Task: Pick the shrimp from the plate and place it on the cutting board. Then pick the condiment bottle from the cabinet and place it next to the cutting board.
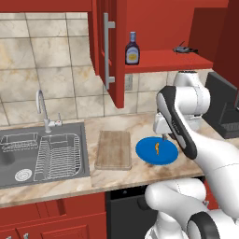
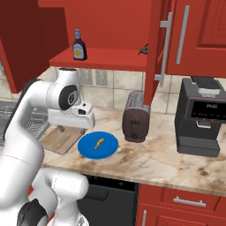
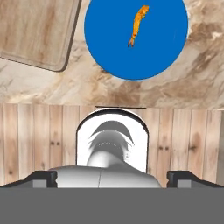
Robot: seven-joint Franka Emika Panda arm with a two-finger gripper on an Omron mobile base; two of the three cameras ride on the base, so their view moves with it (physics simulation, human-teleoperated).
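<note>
Where marble counter (image 1: 140, 173) runs, red cabinet (image 1: 113, 42) hangs open w/ tile wall (image 1: 51, 70) behind.

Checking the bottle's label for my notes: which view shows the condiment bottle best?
The left base view: the condiment bottle stands upright on the open cabinet's shelf, its label facing the camera. The right base view shows it smaller and more side-on.

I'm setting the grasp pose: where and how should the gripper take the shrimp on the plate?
Judging by its pose: the shrimp lies flat near the middle of the plate. Come straight down with the open gripper, fingers across its narrow curved mid-body.
</note>
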